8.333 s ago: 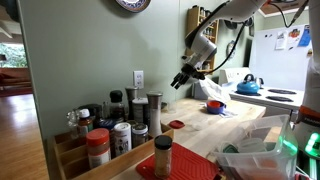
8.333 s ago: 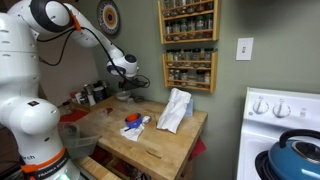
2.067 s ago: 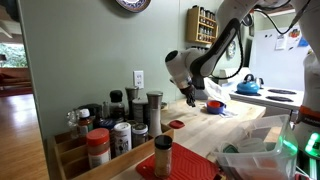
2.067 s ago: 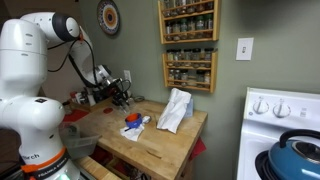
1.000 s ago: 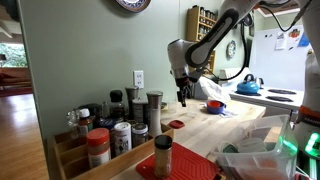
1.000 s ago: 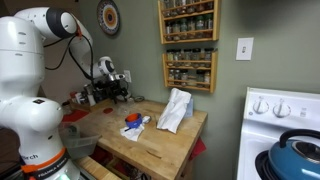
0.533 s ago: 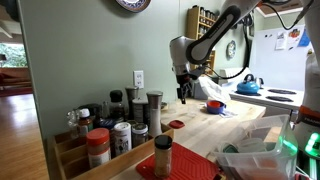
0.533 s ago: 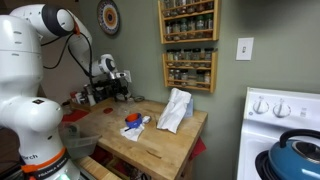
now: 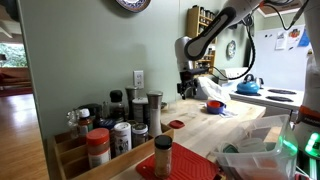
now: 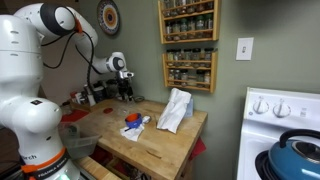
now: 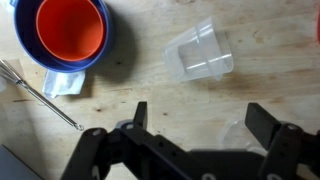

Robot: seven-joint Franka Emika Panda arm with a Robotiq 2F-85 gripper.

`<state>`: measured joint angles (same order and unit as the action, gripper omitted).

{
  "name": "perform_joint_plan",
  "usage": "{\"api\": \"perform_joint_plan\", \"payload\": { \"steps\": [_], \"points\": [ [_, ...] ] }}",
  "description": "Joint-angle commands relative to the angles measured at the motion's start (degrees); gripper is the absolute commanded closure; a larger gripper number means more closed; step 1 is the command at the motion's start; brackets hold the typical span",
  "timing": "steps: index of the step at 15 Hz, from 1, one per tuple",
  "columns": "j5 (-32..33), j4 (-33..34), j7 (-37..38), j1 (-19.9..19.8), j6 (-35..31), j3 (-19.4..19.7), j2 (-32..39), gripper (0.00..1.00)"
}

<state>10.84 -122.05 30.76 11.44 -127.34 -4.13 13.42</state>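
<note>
Wooden counter (image 11: 130,95) lies under the gripper (image 11: 200,116), whose jaws stand wide apart and hold nothing. Ahead of the jaws and off to one side, a blue bowl (image 11: 30,52) carries an orange cup (image 11: 70,25); directly ahead of the gap, near but clear of both fingers, a clear plastic cup (image 11: 200,55) lies tipped on its side. Judged light, thin-walled, slippery and easily crushed: grip gently across the side wall, towards the stiffer rim.
</note>
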Motion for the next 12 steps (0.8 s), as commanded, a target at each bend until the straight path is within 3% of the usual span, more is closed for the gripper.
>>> {"api": "perform_joint_plan", "payload": {
  "steps": [1,7,12],
  "points": [
    [-5.08,-0.79,4.85,-1.33,1.35,1.27,-0.48,0.00],
    [-14.59,-2.03,12.66,-3.17,0.01,2.00,0.22,0.00],
    [-26.18,-5.82,15.52,-4.85,-4.03,1.73,0.35,0.00]
  ]
}}
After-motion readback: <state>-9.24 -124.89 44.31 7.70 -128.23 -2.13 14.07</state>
